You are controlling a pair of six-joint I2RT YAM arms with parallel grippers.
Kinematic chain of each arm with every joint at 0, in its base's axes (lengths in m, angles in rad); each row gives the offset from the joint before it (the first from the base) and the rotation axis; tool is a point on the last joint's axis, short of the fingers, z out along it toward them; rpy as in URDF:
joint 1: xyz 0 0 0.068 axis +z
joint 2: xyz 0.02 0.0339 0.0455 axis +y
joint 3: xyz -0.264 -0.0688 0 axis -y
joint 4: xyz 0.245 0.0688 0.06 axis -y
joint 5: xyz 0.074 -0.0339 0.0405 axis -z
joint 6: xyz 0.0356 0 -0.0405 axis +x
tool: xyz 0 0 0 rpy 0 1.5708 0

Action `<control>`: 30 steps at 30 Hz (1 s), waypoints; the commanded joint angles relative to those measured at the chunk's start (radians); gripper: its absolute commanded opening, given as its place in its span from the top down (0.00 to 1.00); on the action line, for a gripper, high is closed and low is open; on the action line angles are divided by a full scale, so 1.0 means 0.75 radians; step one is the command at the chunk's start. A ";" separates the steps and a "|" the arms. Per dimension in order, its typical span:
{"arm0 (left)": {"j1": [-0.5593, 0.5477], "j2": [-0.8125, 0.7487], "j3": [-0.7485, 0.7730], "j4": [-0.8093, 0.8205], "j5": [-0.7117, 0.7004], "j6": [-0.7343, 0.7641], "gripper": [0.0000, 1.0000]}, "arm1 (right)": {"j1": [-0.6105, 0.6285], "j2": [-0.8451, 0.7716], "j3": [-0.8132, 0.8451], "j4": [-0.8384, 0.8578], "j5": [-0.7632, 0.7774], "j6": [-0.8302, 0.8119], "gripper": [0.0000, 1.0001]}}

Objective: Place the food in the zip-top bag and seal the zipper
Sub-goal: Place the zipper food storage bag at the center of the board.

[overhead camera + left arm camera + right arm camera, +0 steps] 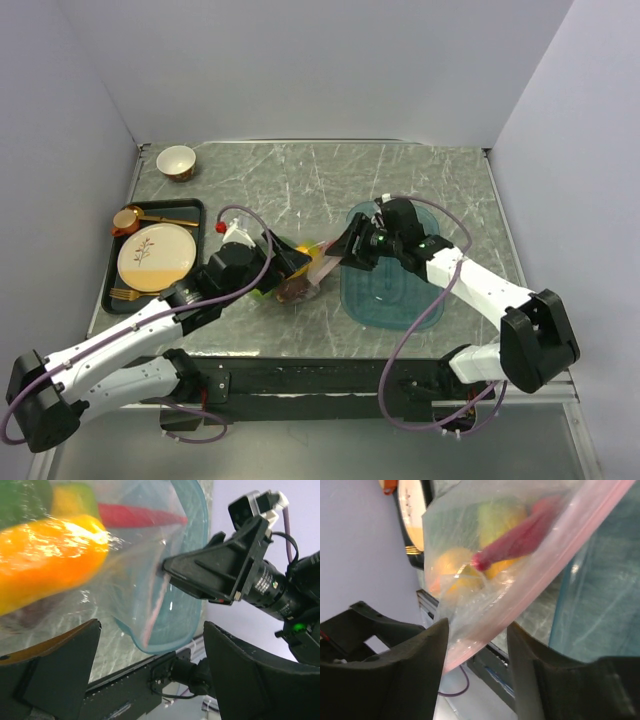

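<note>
zip-top bag (303, 272): crinkly clear film, bulging with food; on the table between the two grippers, mouth end reaching the left rim of the teal tray
zipper (570, 535): narrow, smooth, pale pink strip along the mouth; slanting through the gap of the right gripper
right gripper (477, 630): released; blunt matte-black fingers (410, 665) parted, bag corner and strip lying between them
left gripper (150, 625): released, spread wide; two broad dark wedge fingers just below the filled end of the bag
food: all seen through the film; glossy orange-yellow mango (45, 560), long and rounded; slim pointed red chili (140, 516); green piece (20, 500) in the corner, kind unclear
teal tray (400, 300): translucent plastic, rounded rectangle with raised rim; beneath the right gripper
table (300, 170): grey-green marbled slab, pale veins
black tray (195, 232): flat, rectangular, at the left edge, well apart from the bag; holding a round cream plate (155, 257) with a sprig pattern, a gold fork (125, 294), an orange cup (126, 218)
bowl (177, 161): small, round, pale inside; back-left corner
</note>
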 commanded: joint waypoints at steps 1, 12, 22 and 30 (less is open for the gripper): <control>0.005 0.015 -0.003 0.135 0.110 -0.025 0.14 | 0.002 0.021 -0.029 0.171 -0.039 0.071 0.51; 0.005 0.005 -0.048 0.187 0.163 -0.046 0.37 | 0.002 -0.059 -0.056 0.090 0.084 0.016 1.00; 0.005 0.037 -0.050 0.181 0.194 -0.013 0.41 | 0.002 -0.151 -0.017 -0.172 0.307 -0.145 0.59; 0.003 0.056 -0.039 0.160 0.214 0.014 0.41 | -0.016 -0.141 -0.068 -0.278 0.387 -0.184 0.62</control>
